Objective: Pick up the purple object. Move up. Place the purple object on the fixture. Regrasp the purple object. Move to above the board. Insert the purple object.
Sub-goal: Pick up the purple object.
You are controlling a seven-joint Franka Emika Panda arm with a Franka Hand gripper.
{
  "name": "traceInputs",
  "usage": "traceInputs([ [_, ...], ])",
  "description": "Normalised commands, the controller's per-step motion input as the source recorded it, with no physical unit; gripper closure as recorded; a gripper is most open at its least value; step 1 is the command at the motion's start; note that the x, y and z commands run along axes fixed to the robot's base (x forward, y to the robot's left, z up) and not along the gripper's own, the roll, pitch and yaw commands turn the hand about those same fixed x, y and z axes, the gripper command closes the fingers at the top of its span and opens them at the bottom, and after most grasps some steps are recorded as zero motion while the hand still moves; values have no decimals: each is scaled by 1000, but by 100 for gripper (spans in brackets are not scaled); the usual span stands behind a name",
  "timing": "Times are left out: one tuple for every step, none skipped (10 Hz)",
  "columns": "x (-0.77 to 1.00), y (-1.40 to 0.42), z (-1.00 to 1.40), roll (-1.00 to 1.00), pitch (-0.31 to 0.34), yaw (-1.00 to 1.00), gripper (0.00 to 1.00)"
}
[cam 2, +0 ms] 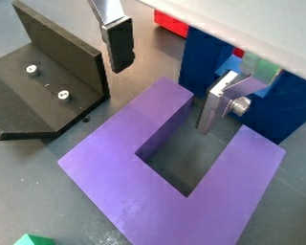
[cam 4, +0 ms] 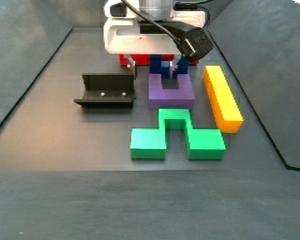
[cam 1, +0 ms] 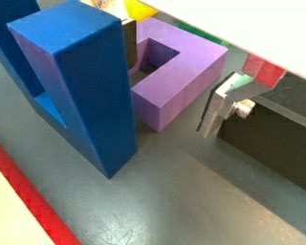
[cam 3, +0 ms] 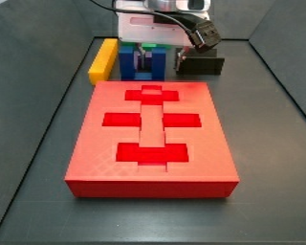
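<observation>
Arm reaches down at the far end of the dark grey floor, white wrist housing directly above the pieces in both side views; gripper low over the purple object, jaws apart and holding nothing. In a wrist view one finger hangs just off the floor beside the fixture, outside the purple object's outer edge, while the opposite finger stands at the inner wall of one prong, near the notch; whether either pad touches the plastic I cannot tell. Left to right in a side view: fixture toward the left edge of the floor, upright back plate and base plate with two pale screws, nothing resting on it; purple object flat on the floor just beside it, notch facing away from the camera; blue block close behind it, under the gripper; yellow bar running along the right side, near the purple object; green block nearer the front, apart from the purple object. Other side view: board fills the middle of the floor, its cross and rectangle recesses empty. Low dark walls border the floor
</observation>
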Motion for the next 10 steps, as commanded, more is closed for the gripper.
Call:
traceInputs([
  [0,0,-123,141,6,74,0],
  [3,0,-317,23,4,57,0],
  [14,0,-329,0,0,20,0],
  [9,0,-234,4,0,0,0],
  [0,0,-69,40,0,0,0],
  [0,0,0,0,0,0,0],
  [0,0,0,0,0,0,100],
  [0,0,0,0,0,0,100],
  [0,0,0,0,0,0,100],
  [0,0,0,0,0,0,100],
])
